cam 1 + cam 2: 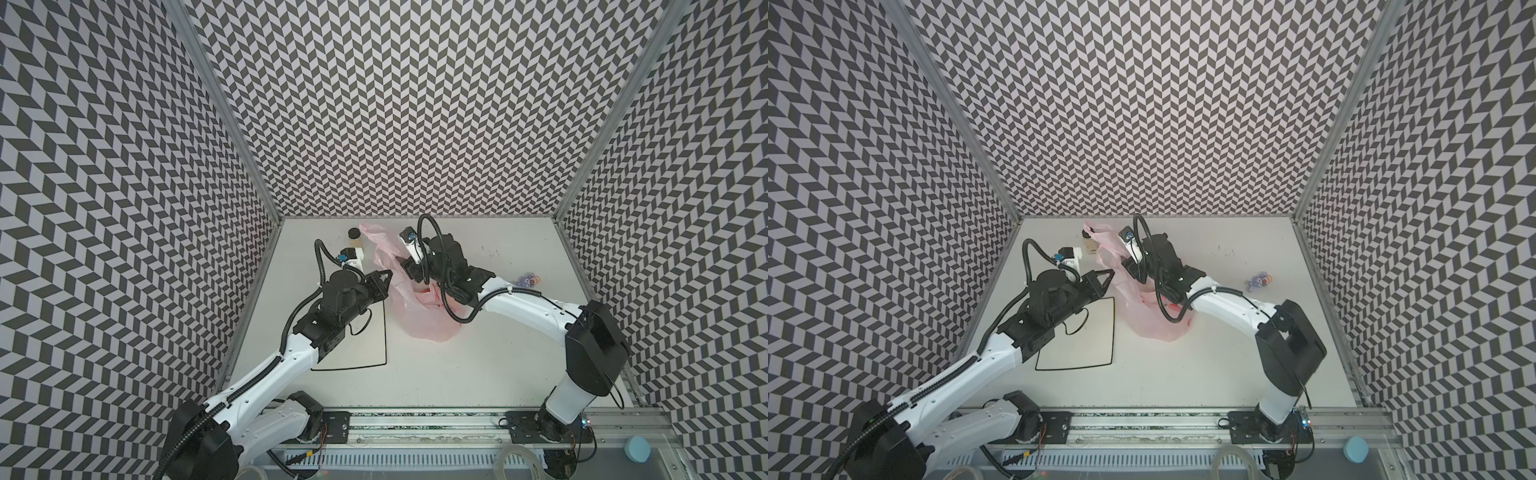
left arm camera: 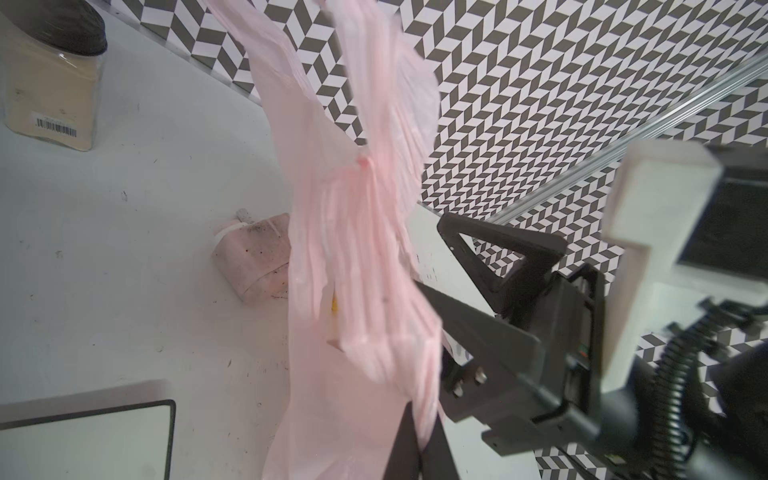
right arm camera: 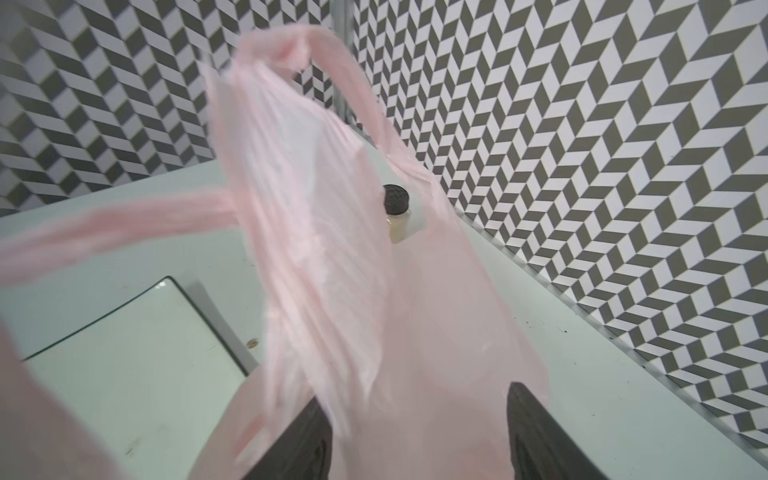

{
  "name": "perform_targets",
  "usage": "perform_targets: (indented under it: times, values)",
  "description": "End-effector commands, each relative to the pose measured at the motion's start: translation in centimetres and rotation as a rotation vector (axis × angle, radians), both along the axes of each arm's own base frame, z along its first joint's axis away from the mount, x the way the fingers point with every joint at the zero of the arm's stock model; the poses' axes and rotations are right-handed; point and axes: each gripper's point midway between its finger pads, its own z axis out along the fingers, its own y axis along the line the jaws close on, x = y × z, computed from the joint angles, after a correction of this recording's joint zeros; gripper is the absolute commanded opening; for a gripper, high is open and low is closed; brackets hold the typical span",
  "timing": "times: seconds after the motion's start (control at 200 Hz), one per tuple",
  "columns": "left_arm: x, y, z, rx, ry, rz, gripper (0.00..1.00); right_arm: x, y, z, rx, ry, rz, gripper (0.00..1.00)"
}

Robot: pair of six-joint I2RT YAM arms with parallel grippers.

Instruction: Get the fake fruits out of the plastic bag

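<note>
Rail (image 1: 415, 419): aluminium mounting rail along the near table edge; both arm bases stand on it.
Plate (image 1: 385, 332): white square plate with a thin black rim, flat on the white table (image 1: 478, 365), partly under the left arm and just beside the bag.
Plastic bag (image 1: 419, 324) (image 1: 1154, 328): thin translucent pale pink carrier bag, crinkled. The body rests mid-table, the upper film is lifted clear of the table, and the loop handles rise toward the far wall.
Red patches (image 1: 1168, 306): visible through the film low in the bag; fruit or print, cannot tell.
Left gripper (image 1: 390, 274) (image 2: 417, 428): black fingers closed tight, pinching a fold at the bag's left edge.
Right gripper (image 3: 415, 392): fingers well apart at the bag mouth, pink film draped across the gap.
Toy figure (image 1: 528, 280): small purple figure on the table right of the bag, well apart from it.
Jar (image 1: 354, 235) (image 3: 395, 212): clear jar with black lid and beige contents, upright near the far wall, just behind a bag handle.
</note>
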Motion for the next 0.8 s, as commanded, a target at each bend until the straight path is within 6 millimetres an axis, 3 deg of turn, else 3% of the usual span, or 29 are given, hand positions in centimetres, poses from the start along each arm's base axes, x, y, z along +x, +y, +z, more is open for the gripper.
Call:
perform_targets:
  times: [0.0, 0.145, 0.265, 0.566, 0.791]
  values:
    - [-0.2, 0.9, 0.0, 0.003, 0.008, 0.047, 0.00, 0.5, 0.4, 3.7, 0.088, -0.080, -0.013, 0.64]
    - [-0.2, 2.4, -0.1, 0.013, 0.033, 0.126, 0.00, -0.6, 0.0, 4.4, 0.115, -0.088, 0.009, 0.68]
    - [-0.5, 3.0, 0.6, -0.003, 0.011, 0.149, 0.00, -0.1, -0.7, 3.3, 0.087, -0.091, -0.033, 0.66]
    - [-1.3, 2.8, 1.0, -0.019, 0.007, 0.137, 0.00, 1.9, 1.5, 1.6, 0.058, -0.090, -0.041, 0.60]
    - [-1.6, 3.0, 0.9, -0.018, 0.014, 0.151, 0.00, 0.3, 2.5, 2.3, 0.079, -0.094, 0.034, 0.70]
